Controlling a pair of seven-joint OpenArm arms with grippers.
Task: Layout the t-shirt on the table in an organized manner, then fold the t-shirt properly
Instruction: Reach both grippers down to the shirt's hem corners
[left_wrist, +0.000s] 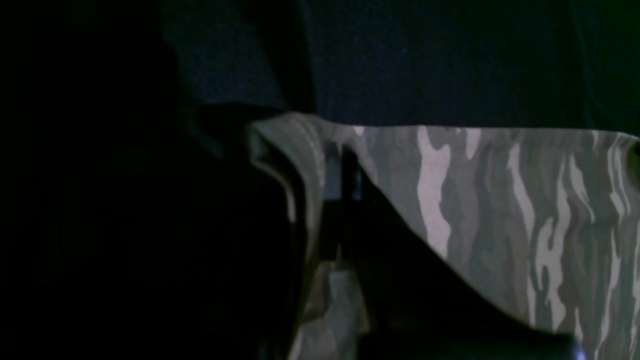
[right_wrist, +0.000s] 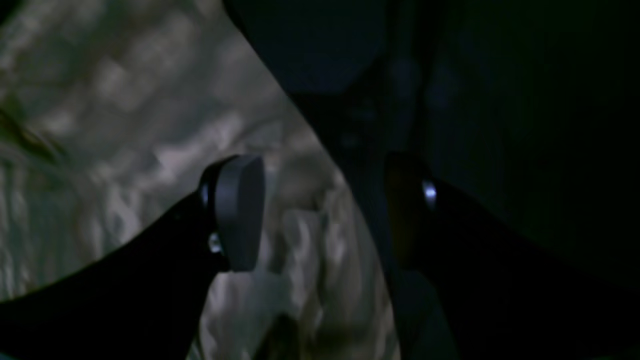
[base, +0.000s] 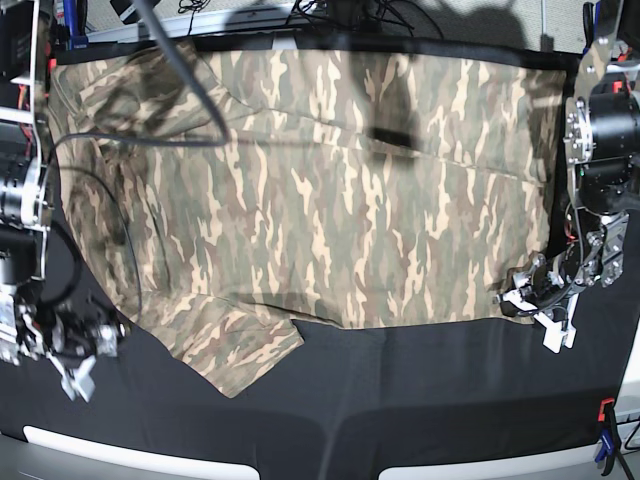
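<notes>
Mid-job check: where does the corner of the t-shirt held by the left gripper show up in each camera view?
Left wrist: the t-shirt corner is bunched at centre-left, pinched in the left gripper.
Right wrist: that corner is not in it; only blurred cloth under the open right gripper.
Base: lower right, at the hem's near corner.
Shared landmark: the camouflage edge against the black table.

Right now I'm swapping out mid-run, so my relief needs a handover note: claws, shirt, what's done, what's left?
Left claw: shut on the t-shirt, pinching its near corner at the hem.
Right claw: open, holding nothing, over the shirt's edge on the sleeve side.
T-shirt lies spread wide on the table, mostly flat; near sleeve sticks out toward the front.
Done: layout mostly finished.
Left: smooth the last wrinkles, then do every fold.
</notes>
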